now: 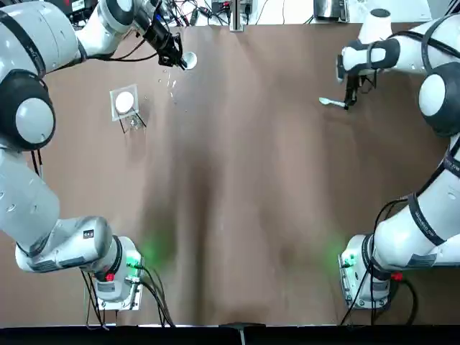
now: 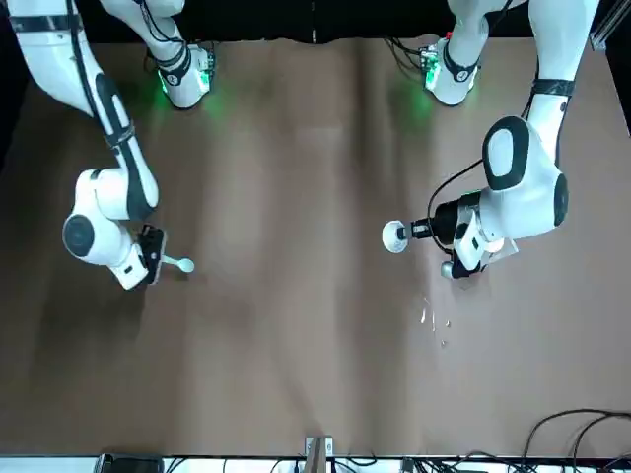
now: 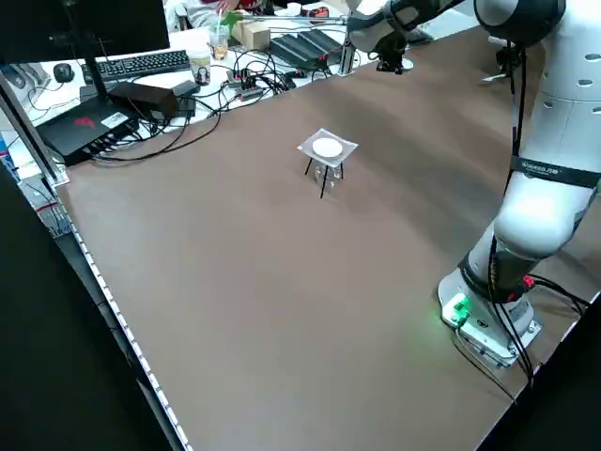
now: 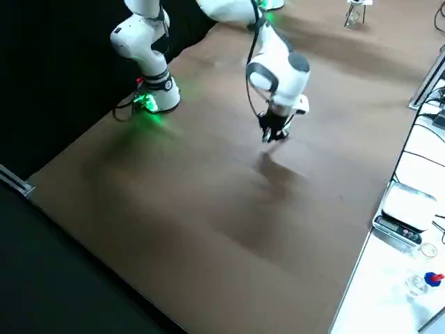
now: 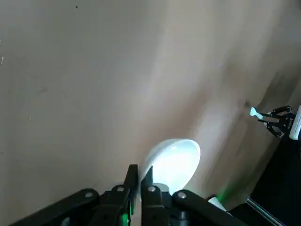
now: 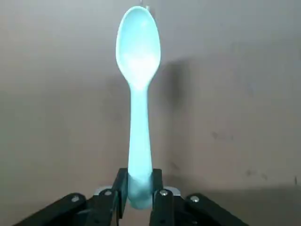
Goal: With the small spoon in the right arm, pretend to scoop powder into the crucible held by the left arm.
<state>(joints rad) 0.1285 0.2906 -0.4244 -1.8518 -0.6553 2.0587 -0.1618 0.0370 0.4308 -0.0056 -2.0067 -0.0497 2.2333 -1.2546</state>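
My left gripper is at the far left of the table, shut on the rim of a small white crucible that it holds above the brown tabletop; the crucible shows tilted in the left wrist view, and also from across the table as crucible. My right gripper is at the far right, shut on the handle of a small pale spoon. The spoon points away from the fingers, bowl outward, toward the table's middle. Spoon and crucible are far apart.
A small stand with a square plate and a white disc stands on the table near the left arm. Both arm bases sit at the near edge. Cables, a keyboard and boxes lie beyond the far edge. A scale sits on a side bench.
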